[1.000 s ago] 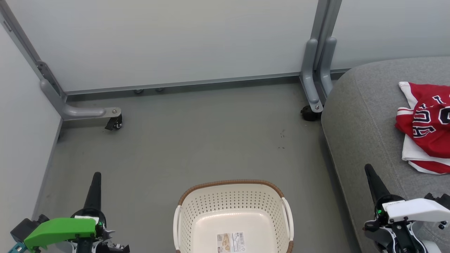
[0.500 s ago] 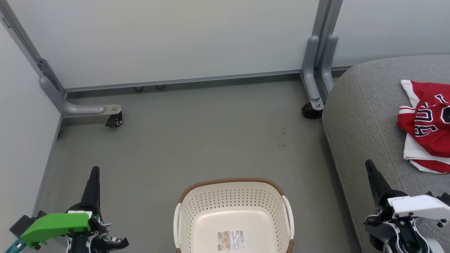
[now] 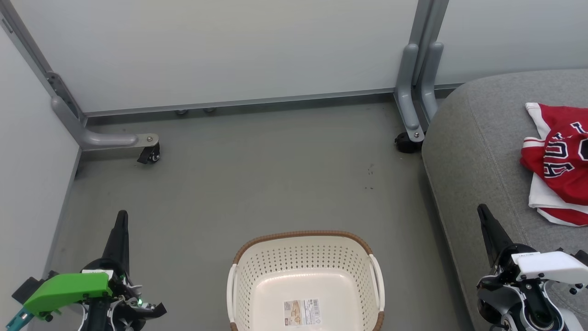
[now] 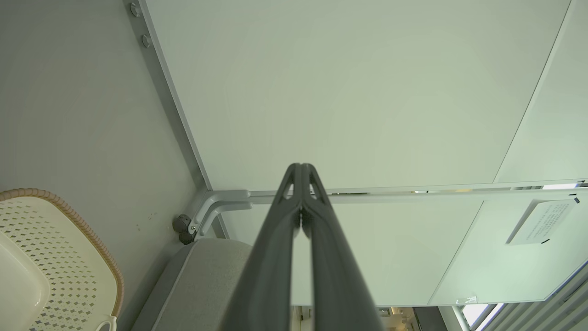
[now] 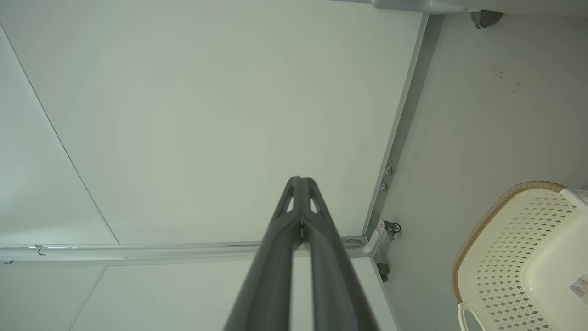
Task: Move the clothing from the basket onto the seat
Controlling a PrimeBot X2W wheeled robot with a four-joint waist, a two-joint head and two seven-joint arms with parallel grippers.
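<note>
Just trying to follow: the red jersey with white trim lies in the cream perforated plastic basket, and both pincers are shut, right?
Not quite. In the head view the red jersey with white trim lies on the large grey fabric seat, not in the cream perforated plastic basket. The left pincer and right pincer are indeed shut.
</note>
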